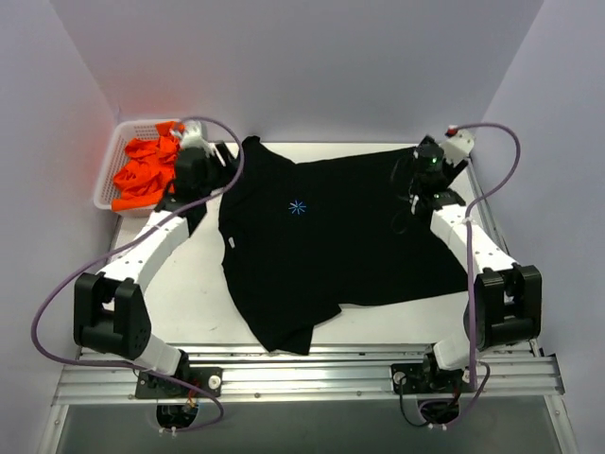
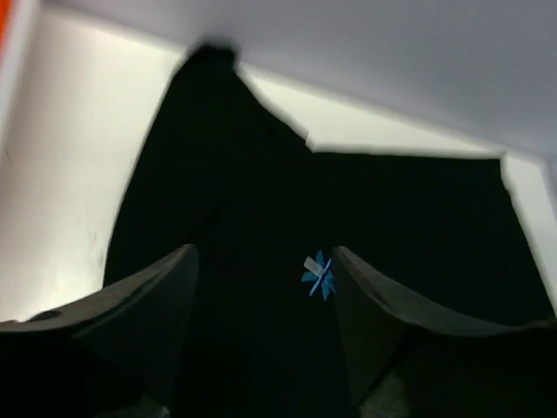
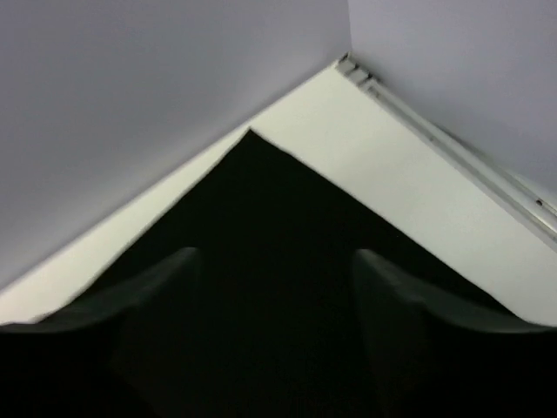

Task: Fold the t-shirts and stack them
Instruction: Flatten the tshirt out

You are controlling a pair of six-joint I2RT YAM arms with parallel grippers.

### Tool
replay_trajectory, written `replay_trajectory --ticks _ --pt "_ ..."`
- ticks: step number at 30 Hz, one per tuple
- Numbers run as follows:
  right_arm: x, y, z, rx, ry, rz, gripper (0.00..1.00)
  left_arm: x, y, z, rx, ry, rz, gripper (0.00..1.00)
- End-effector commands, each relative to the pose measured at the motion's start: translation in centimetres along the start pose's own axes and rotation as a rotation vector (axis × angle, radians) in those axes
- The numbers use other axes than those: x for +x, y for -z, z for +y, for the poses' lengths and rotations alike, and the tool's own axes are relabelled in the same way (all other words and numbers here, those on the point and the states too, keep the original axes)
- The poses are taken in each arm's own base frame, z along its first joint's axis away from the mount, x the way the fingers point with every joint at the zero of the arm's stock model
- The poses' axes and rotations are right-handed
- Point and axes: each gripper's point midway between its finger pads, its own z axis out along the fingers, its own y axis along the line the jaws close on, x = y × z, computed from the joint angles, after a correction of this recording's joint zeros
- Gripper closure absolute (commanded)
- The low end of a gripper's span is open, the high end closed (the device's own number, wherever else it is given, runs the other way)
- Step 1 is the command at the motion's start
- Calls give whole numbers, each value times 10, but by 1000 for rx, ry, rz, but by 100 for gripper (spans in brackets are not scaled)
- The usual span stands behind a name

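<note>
Closest to the lens, the left gripper (image 2: 261,270) stands wide open with nothing between its dark fingers (image 2: 157,305). The right gripper (image 3: 274,266) is equally spread and empty. Under both lies the black soft-cloth t-shirt (image 1: 321,241), spread flat on the white tabletop (image 1: 189,293). Its light-blue star mark (image 2: 318,274) sits between the left fingertips, and its far hem corner points away just ahead of the right gripper. Whether either gripper touches the cloth I cannot tell. The bright orange cloth t-shirts (image 1: 144,172) wait in the white plastic mesh basket (image 1: 106,170) just left of the left gripper.

The step looks like the first fold. Each gripper should pinch only the far edge below it, rise level with the other, and carry that edge toward the near side. Keeping the cloth taut between them traps no wrinkle.
</note>
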Motion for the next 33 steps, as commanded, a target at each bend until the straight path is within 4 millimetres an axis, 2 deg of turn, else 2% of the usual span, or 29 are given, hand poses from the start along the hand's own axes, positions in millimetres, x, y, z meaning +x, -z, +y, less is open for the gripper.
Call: replay_trajectory --ticks 1,2,3,5,6,7,9,11,13,14,15,16,17,18,19,20,22,25,27,28,29,31,32,33 --pt "77 11 2 -108 -14 178 46 109 -6 18 -41 68 221 32" --pt "86 15 3 -115 -10 201 58 128 -2 20 -47 72 270 39" --pt "96 21 5 -114 11 228 79 144 -2 20 -49 67 308 52" --pt "112 22 -2 -89 20 255 99 169 2 13 -43 59 360 67" --pt "117 21 -4 -80 24 267 100 181 0 13 -48 53 383 85" --pt "130 17 -7 -68 37 294 100 188 1 6 -36 44 402 91" --pt "138 12 -1 -79 42 323 100 200 -4 4 -39 35 433 97" --pt "152 1 7 -82 55 356 100 206 -8 3 -40 28 452 98" --pt "165 -6 11 -83 67 388 100 219 -10 12 -82 15 506 98" --pt "179 -15 13 -78 78 411 100 228 -13 17 -99 2 528 98" --pt "187 -20 12 -74 79 427 100 226 -19 19 -114 -4 522 98" --pt "207 -28 7 -65 87 467 100 230 -19 24 -135 -9 540 98" --pt "215 -34 7 -68 85 488 100 237 -24 31 -155 -9 559 98" --pt "218 -44 10 -75 69 502 100 238 -27 35 -167 -7 565 98" --pt "242 -48 8 -85 61 570 100 235 -32 37 -180 -6 565 98" --pt "247 -55 1 -75 42 593 100 240 -35 42 -199 -5 573 98" --pt "258 -61 -4 -68 23 631 100 234 -43 50 -226 4 569 98" --pt "263 -59 -18 -41 4 651 100 241 -51 70 -280 6 606 98" --pt "262 -56 -28 -17 -9 661 100 243 -66 74 -282 13 625 98" --pt "262 -52 -34 -6 -10 666 100 241 -69 85 -303 21 645 98" --pt "261 -49 -40 8 -14 677 100 240 -82 85 -290 32 650 98" --pt "260 -43 -56 41 -23 682 100 233 -92 96 -302 53 665 98" --pt "260 -41 -60 52 -31 685 100 228 -107 95 -290 61 655 98" --pt "260 -39 -64 60 -38 688 100 227 -112 97 -292 63 661 98"
